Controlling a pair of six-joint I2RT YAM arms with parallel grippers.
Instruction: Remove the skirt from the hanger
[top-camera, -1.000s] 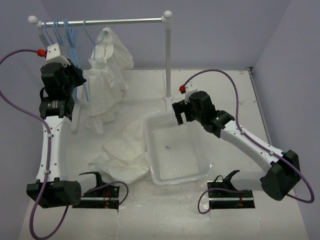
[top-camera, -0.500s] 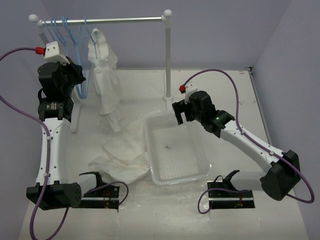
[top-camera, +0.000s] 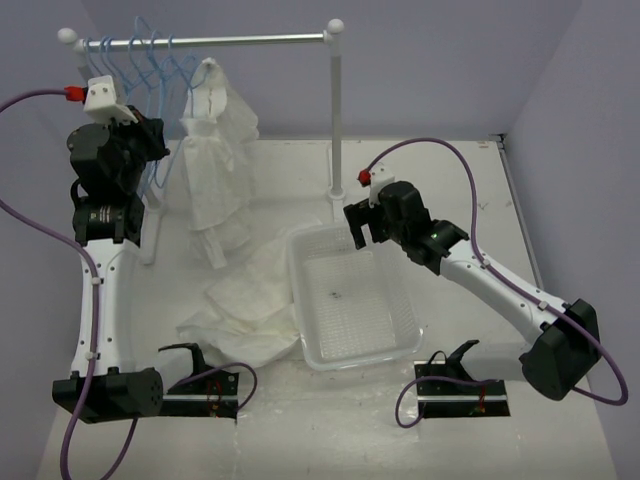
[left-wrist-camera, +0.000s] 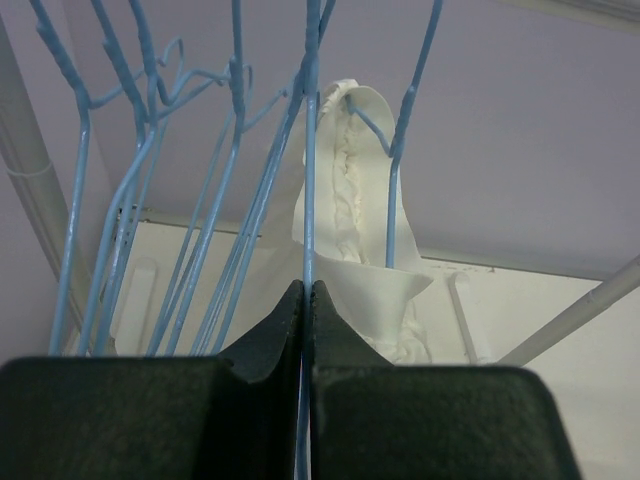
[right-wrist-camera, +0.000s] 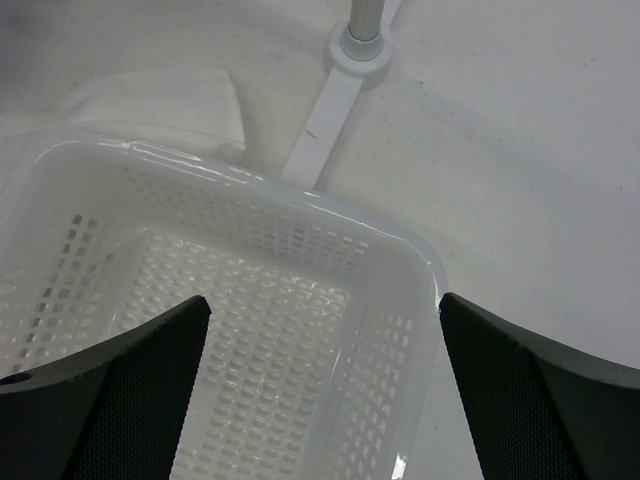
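The skirt (top-camera: 250, 300), plain wrinkled white fabric, lies crumpled on the table left of the clear plastic basket (top-camera: 300, 300); a bit of it shows in the right wrist view (right-wrist-camera: 160, 100). My left gripper (top-camera: 150, 150) is up by the rail, shut on the wire of a blue hanger (left-wrist-camera: 310, 150); its jaws (left-wrist-camera: 307, 300) pinch the wire. Several blue hangers (top-camera: 140, 60) hang on the rail. My right gripper (top-camera: 362, 228) is open and empty above the basket's far corner (right-wrist-camera: 400, 240).
A white tiered, ruffled garment (top-camera: 215, 170) hangs on a blue hanger right of my left gripper; it also shows in the left wrist view (left-wrist-camera: 360, 240). The rack's rail (top-camera: 250, 41), right post (top-camera: 337, 130) and foot (right-wrist-camera: 362, 45) stand behind the basket.
My left gripper has risen a little with the hanger wire. The hangers have shifted along the rail and the ruffled garment has swung and turned. The right arm has not moved.
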